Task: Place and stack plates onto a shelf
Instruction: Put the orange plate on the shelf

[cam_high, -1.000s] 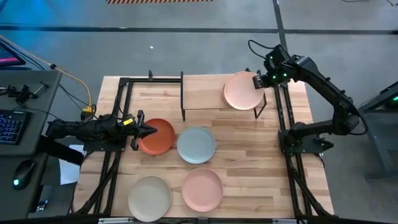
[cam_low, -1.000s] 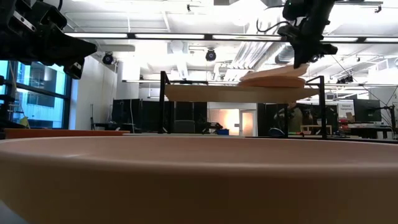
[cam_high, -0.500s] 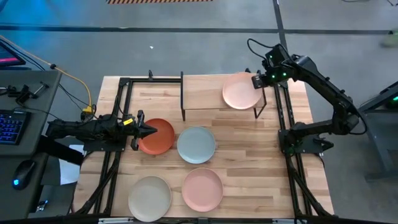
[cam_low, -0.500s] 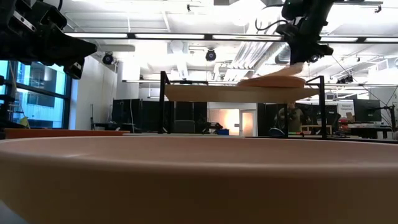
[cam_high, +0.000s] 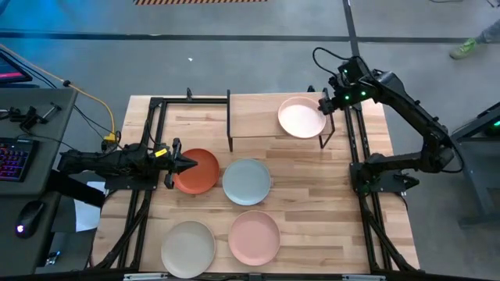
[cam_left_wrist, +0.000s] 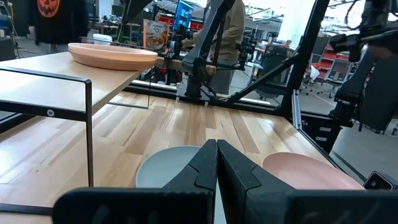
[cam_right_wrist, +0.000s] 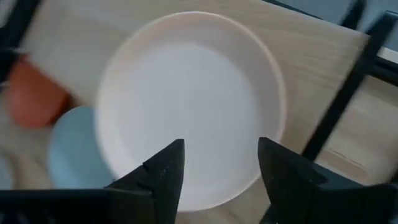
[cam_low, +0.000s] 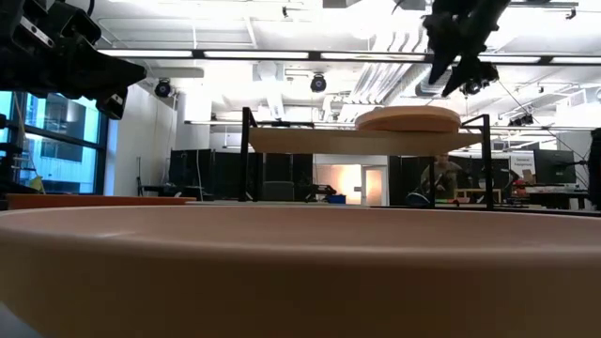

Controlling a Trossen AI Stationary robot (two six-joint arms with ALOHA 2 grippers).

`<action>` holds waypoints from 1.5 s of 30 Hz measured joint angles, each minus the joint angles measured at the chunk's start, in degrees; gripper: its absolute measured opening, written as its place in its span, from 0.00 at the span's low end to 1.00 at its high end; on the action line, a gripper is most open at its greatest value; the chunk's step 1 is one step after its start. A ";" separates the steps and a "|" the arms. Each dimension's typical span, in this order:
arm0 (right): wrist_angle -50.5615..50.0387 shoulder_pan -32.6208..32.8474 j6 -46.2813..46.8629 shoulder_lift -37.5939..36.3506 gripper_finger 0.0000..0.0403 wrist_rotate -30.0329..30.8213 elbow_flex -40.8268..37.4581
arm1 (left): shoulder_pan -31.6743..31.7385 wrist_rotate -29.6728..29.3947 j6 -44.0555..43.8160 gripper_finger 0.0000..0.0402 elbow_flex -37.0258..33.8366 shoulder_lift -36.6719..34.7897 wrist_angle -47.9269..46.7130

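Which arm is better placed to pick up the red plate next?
Left. The left gripper is shut well above the red plate, while the right gripper is open over the peach plate on the shelf, far away.

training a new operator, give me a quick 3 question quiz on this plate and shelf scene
1. True or false: the peach plate lies flat on the shelf.
2. How many plates lie on the table below the shelf?
A. two
B. four
C. six
3. Fill in: the right tool is ____ and holds nothing.

Key:
1. True; it rests level on the top board, near its right end.
2. B: the red plate, blue-grey plate, cream plate and pink plate. The left tool, shut, is well above the red plate.
3. Open.
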 joint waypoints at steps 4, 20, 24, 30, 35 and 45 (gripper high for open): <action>1.55 6.07 1.33 -1.71 0.41 -3.39 0.00 | -0.01 0.00 0.01 0.00 0.00 -0.01 0.01; 24.59 31.96 8.58 9.81 0.01 27.75 -0.04 | -0.01 0.00 0.00 0.00 0.00 0.00 0.02; 31.39 32.60 7.77 11.30 0.00 29.33 -3.05 | -0.02 0.00 0.00 0.00 -0.01 -0.01 0.01; 52.10 34.80 10.29 3.10 0.00 28.81 -20.67 | -0.01 0.00 0.00 0.00 -0.02 0.00 0.02; 58.87 34.90 10.78 -1.20 0.00 35.79 -26.58 | -0.01 0.00 0.01 0.00 -0.02 0.00 0.00; 63.59 39.56 10.48 3.28 0.00 40.66 -28.50 | 0.00 0.01 0.00 0.00 -0.01 0.00 0.05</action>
